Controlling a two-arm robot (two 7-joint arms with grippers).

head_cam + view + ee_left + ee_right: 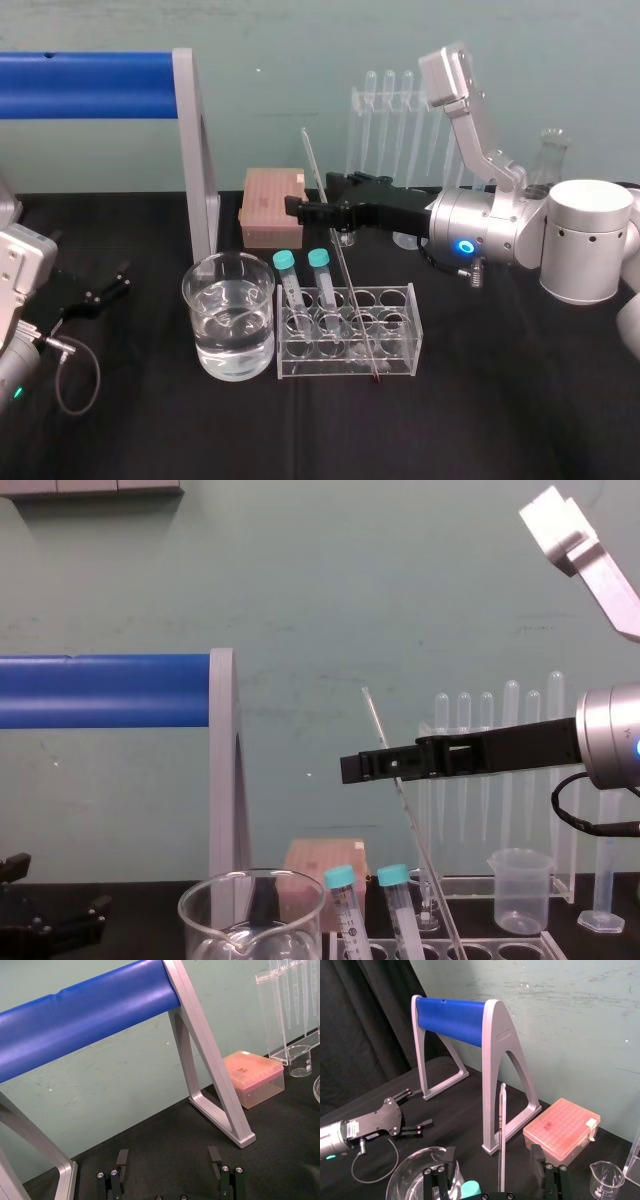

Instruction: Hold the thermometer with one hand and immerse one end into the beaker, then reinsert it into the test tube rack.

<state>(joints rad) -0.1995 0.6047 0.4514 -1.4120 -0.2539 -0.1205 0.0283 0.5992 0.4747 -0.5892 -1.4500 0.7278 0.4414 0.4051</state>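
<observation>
The thermometer (340, 265) stands in the test tube rack (400, 335) and leans up toward the back left. My right gripper (312, 195) reaches in from the right at the thermometer's upper part. In the right wrist view its fingers (536, 1157) stand wide apart, with the thermometer (501, 1130) between them and touching neither, so the right gripper (492, 1152) is open. The beaker (228, 315), part full of clear liquid, sits just left of the rack. My left gripper (100, 290) is held open above the table at the far left, holding nothing.
Two teal-capped tubes (300, 275) stand in the rack's left holes. A pink tip box (272, 205) lies behind it, beside a grey stand with a blue roller (100, 85). A clear pipette stand (400, 110) and small beakers (520, 890) are at the back right.
</observation>
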